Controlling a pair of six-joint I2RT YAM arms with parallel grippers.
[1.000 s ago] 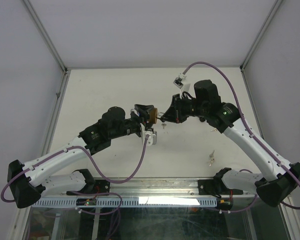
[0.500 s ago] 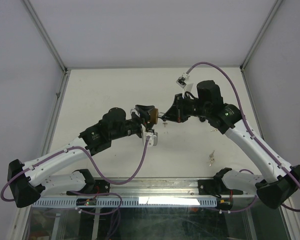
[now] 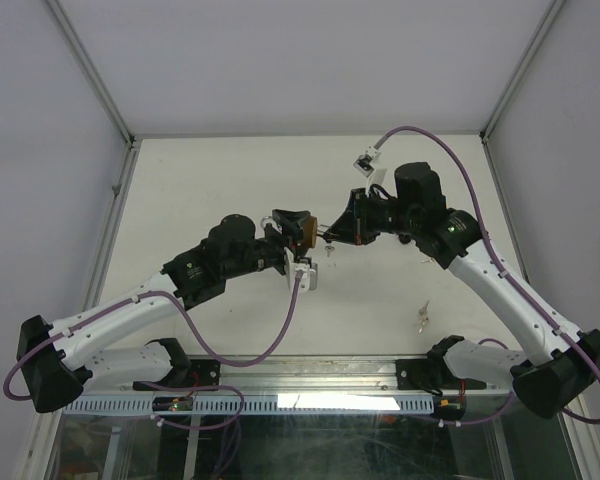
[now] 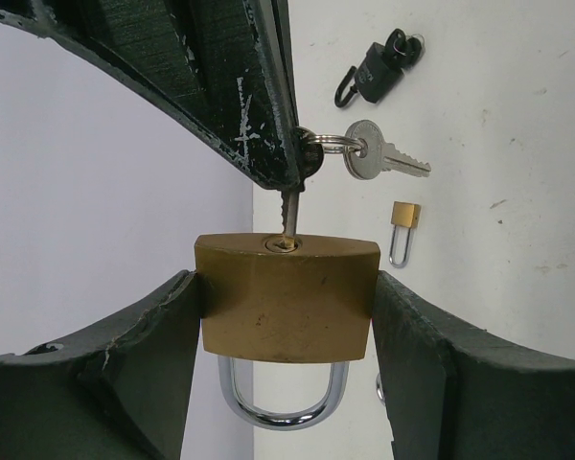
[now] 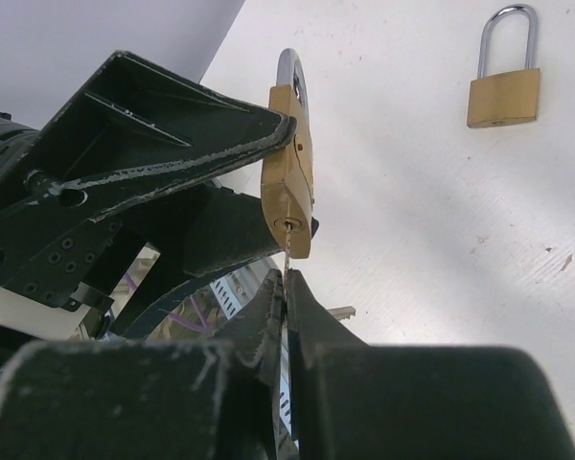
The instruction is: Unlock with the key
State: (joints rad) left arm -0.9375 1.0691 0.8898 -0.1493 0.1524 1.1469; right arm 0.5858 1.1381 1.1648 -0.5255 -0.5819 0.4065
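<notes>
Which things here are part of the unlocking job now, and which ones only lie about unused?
In use: large brass padlock held in the left claw; key in its keyhole, pinched by the right claw.
Idle: small brass padlock and black padlock on the table; second key hanging on the ring.

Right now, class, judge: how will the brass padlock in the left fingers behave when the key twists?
The brass padlock looks solid metal: probably rigid, heavy for its size. Its smooth sides, pinched between the left fingers, might slip or rotate. The shiny shackle probably won't flex.
</notes>
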